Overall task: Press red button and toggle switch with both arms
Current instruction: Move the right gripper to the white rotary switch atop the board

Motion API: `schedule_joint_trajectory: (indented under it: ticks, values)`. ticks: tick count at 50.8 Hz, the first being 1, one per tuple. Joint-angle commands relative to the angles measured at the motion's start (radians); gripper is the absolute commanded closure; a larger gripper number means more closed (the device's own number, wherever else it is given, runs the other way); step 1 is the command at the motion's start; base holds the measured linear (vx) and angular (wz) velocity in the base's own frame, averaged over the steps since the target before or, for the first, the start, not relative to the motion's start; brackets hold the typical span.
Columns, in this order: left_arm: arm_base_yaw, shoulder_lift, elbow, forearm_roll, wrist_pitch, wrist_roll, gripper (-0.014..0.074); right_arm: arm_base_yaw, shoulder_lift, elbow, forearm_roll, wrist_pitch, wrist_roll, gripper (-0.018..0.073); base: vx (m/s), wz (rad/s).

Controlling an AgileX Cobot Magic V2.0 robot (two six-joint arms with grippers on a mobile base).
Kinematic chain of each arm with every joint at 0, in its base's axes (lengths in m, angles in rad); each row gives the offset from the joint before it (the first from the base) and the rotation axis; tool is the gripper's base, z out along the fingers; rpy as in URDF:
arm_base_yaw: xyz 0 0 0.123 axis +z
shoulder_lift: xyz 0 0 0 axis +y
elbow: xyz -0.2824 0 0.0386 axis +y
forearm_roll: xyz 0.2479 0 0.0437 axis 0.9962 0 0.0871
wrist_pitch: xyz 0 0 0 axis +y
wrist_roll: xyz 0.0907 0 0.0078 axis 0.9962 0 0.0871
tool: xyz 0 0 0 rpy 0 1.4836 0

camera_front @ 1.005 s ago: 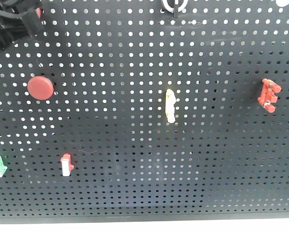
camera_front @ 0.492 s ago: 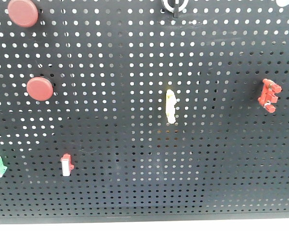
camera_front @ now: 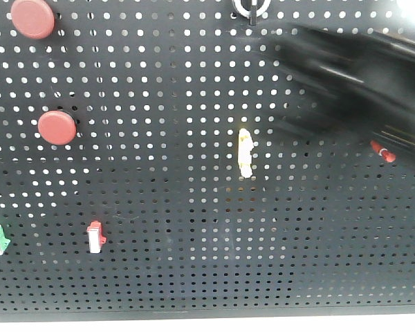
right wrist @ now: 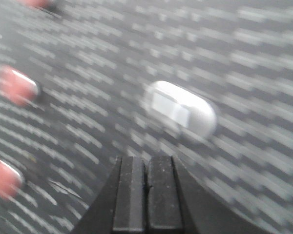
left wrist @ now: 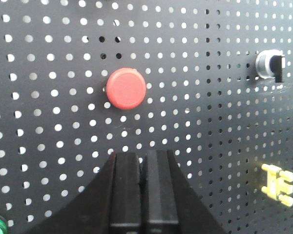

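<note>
Facing the left gripper [left wrist: 142, 180], fingers pressed together with nothing between them, the red button [left wrist: 126, 88] sits on the black pegboard [left wrist: 210, 122] just above its tips, clear of them. The right gripper [right wrist: 147, 187], likewise clenched and empty, points below a blurred white toggle switch [right wrist: 181, 111]; its arm [camera_front: 363, 76] smears across the board's upper right in the front view.

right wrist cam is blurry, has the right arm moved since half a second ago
Yes. The right arm has swept in from the front view's right edge and now covers most of the red switch, fully visible before.
</note>
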Motion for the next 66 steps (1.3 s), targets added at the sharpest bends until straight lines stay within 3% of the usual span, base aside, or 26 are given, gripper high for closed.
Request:
schedule_joint_trajectory:
  ticks: [1, 19, 27, 43, 66]
  values:
    - [0.000, -0.007, -0.024, -0.002, -0.099, 0.001, 0.0596, 0.033, 0.040, -0.105, -0.003, -0.030, -0.004, 0.0559, 0.00, 0.00]
    - [0.001, -0.007, -0.024, -0.001, -0.105, 0.002, 0.0596, 0.031, 0.152, -0.302, 0.001, 0.109, -0.004, 0.0559, 0.00, 0.00]
    - [0.001, -0.007, -0.024, -0.001, -0.107, 0.002, 0.0596, 0.027, 0.146, -0.303, -0.002, 0.144, -0.008, 0.0559, 0.00, 0.00]
    - [0.001, -0.007, -0.024, -0.001, -0.110, 0.002, 0.0596, -0.082, 0.122, -0.303, 0.001, 0.161, 0.037, 0.0559, 0.00, 0.00]
    - [0.001, -0.007, -0.024, -0.001, -0.112, 0.002, 0.0596, -0.089, 0.065, -0.303, -0.037, 0.245, -0.029, 0.0559, 0.00, 0.00]
